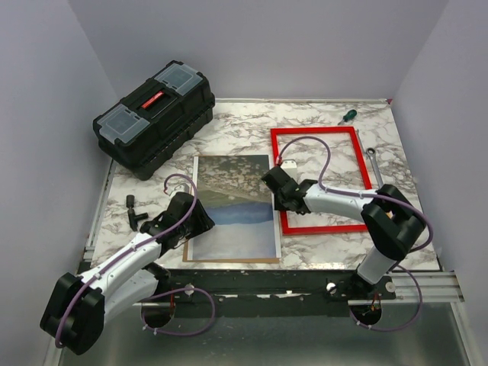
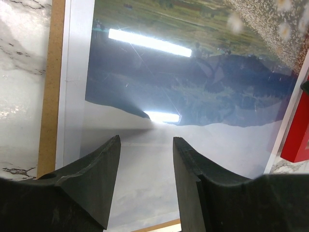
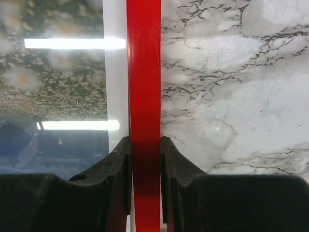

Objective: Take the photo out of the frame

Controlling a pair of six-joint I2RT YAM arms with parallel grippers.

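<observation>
The photo [image 1: 232,202], a landscape print with a white border, lies flat on the brown backing board [image 1: 229,261] at the middle of the table. To its right the red frame [image 1: 364,164] lies on the marble, apart from the photo. My right gripper [image 1: 274,181] is shut on the frame's left bar [image 3: 144,72], one finger on each side of it [image 3: 145,145]. My left gripper [image 1: 204,221] hovers over the photo's left part, open. Only the glossy photo [image 2: 193,96] shows between its fingers [image 2: 146,142]. The backing board's edge [image 2: 46,96] shows beside the print.
A black toolbox [image 1: 152,114] stands at the back left. A green-handled screwdriver [image 1: 348,116] and a wrench [image 1: 374,156] lie beyond and right of the frame. Small black parts [image 1: 136,210] lie left of the photo. The marble table [image 3: 231,72] ends at a metal rail in front.
</observation>
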